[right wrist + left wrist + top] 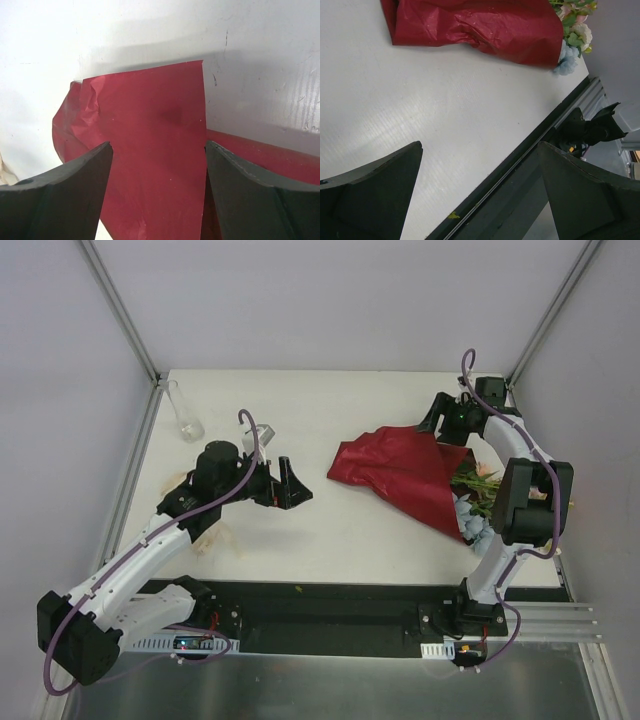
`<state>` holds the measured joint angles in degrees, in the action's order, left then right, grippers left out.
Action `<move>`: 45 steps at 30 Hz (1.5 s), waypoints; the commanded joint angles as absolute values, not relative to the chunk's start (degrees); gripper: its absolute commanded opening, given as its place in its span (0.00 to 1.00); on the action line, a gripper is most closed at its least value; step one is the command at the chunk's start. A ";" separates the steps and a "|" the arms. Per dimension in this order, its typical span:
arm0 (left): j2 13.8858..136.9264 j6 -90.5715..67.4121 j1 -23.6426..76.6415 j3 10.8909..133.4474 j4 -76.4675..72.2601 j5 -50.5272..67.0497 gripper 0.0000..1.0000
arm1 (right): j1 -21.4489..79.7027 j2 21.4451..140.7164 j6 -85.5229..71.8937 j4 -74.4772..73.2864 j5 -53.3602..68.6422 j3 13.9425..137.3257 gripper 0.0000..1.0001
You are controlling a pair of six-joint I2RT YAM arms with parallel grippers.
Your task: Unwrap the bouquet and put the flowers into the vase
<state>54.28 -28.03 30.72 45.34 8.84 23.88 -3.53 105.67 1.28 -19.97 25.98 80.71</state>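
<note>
The bouquet lies on its side at the table's right, its dark red wrapping paper (395, 468) loose and spread toward the middle. The flowers (476, 502), pink, cream and pale blue with green leaves, stick out at its near right end. A flat flap of the wrapping paper (155, 130) lies under my right gripper (157, 147), which hovers open at the bouquet's far end (436, 428). My left gripper (285, 483) stands open left of the paper, nothing between its fingers (480, 150). The clear glass vase (186, 416) stands upright at the far left. The wrapping paper (480, 22) and flowers (576, 27) appear in the left wrist view.
A cream ribbon-like strip (215, 538) lies on the table under my left arm. The black front rail (330, 605) runs along the near edge. Metal frame posts (135, 335) and white walls close in the back and sides.
</note>
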 commanded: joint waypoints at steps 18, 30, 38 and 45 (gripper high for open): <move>54.49 -29.18 30.85 47.11 7.47 25.58 0.98 | -1.67 101.01 -3.67 -15.66 37.15 74.72 0.76; 54.49 -26.72 30.85 50.53 9.05 22.77 0.98 | 12.45 74.21 -3.60 -24.78 38.75 63.38 0.76; 55.11 -25.84 30.85 54.40 10.72 19.25 0.98 | 29.60 63.38 -7.99 -24.96 35.43 47.57 0.77; 58.43 -28.20 30.85 55.63 10.81 19.50 0.98 | 44.11 56.78 -0.80 -34.53 25.85 47.71 0.77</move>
<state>55.51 -27.20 30.72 52.77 10.85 19.25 40.42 62.02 -4.97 -28.73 33.17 44.99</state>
